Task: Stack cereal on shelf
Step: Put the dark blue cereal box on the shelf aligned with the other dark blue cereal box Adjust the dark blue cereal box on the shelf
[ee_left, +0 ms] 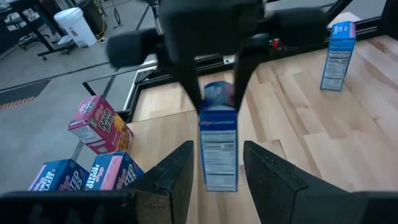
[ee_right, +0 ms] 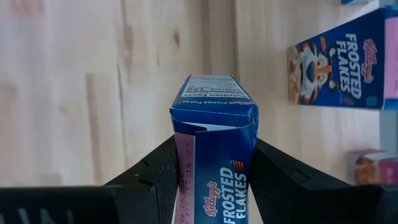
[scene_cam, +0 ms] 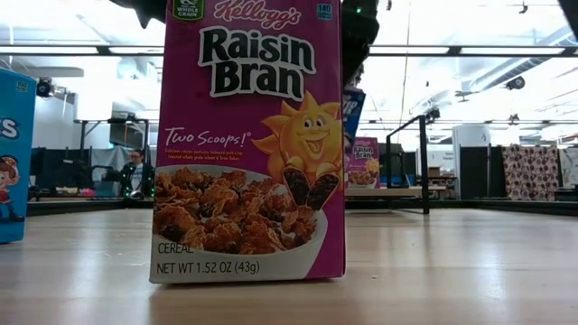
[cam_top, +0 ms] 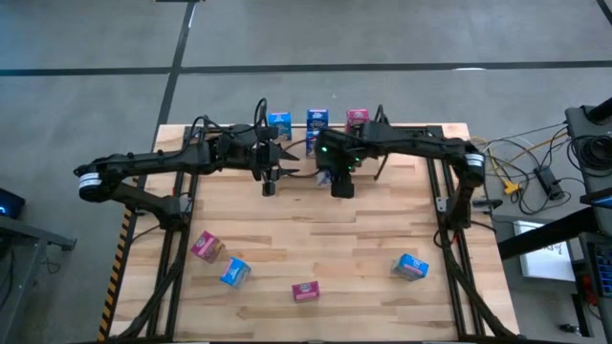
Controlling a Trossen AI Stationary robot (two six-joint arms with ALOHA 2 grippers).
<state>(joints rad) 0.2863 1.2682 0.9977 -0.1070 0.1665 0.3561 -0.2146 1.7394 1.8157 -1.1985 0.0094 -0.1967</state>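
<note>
Two claws: both work over the far middle of the counter, close beside each other.
Right claw: clamped on a blue Frosted Flakes box, one finger on each broad side, box top pointing away from the wrist.
Held box, from the left wrist: it hangs upright under the right claw, nutrition panel facing the camera; I cannot tell whether its base touches the wood.
Left claw: fingers apart, nothing between them, pointed at the held box from just beside it.
Back row: three boxes stand along the counter's far edge, blue, blue and pink.
Front boxes: four lie scattered near the front edge, a pink touching a blue at left, a pink in the middle, a blue at right, well apart.
Low view: a pink Raisin Bran box stands upright, filling the foreground; another blue box edge shows at left.
Shelf: cannot be made out.
</note>
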